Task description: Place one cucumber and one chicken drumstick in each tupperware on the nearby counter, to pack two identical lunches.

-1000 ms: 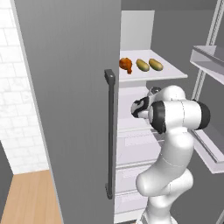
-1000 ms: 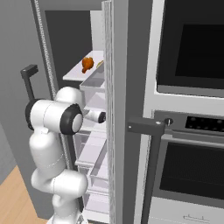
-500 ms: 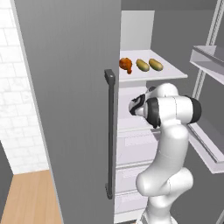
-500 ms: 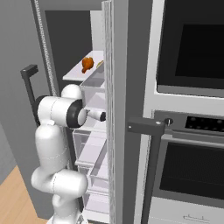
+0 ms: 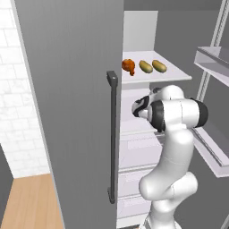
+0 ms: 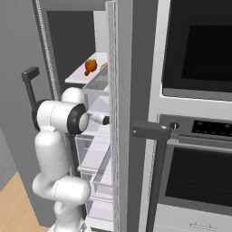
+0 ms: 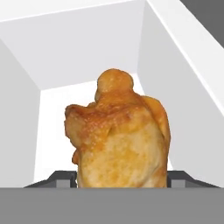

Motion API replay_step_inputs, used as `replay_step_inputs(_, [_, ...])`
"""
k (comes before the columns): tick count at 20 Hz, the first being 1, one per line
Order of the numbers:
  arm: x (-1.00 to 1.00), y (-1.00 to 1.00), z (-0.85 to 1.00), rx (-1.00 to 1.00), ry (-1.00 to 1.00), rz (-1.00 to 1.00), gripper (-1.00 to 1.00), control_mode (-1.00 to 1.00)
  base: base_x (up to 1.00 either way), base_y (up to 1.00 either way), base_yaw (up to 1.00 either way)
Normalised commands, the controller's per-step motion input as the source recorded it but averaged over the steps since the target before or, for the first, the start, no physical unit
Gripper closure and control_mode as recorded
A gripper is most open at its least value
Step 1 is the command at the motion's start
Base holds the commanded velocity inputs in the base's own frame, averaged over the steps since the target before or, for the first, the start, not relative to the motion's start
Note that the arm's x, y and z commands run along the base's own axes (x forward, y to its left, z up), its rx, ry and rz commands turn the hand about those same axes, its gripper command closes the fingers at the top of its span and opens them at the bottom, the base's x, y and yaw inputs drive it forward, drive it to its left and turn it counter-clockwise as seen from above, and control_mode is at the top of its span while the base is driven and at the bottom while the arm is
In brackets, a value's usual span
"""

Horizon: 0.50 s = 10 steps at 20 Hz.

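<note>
I see a chicken drumstick (image 7: 120, 135) filling the space between my gripper's (image 7: 122, 177) dark finger tips, which stand apart inside the open white fridge (image 5: 134, 147). On the fridge's shelf (image 5: 179, 75) above my arm lie another drumstick (image 5: 129, 66) and two cucumbers (image 5: 146, 66).

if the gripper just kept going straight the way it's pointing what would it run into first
Most likely the chicken drumstick: in the hand view it sits dead ahead, right between the gripper tips. Behind it is the white back wall of the fridge compartment. Whether the fingers already touch the meat is hard to judge.

1 drumstick (image 5: 128, 66) and 2 cucumbers (image 5: 152, 66) lie on fridge shelf (image 5: 179, 74).
</note>
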Motion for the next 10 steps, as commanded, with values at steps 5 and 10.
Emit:
replay_step_inputs(5, [-1.0,0.24,0.68,0.0,0.0,0.08,1.0,-1.0,0.0,0.0,0.0])
replay_step_inputs(10, [-0.96,0.18,0.94,0.0,0.0,0.07,1.0,-1.0,0.0,0.0,0.0])
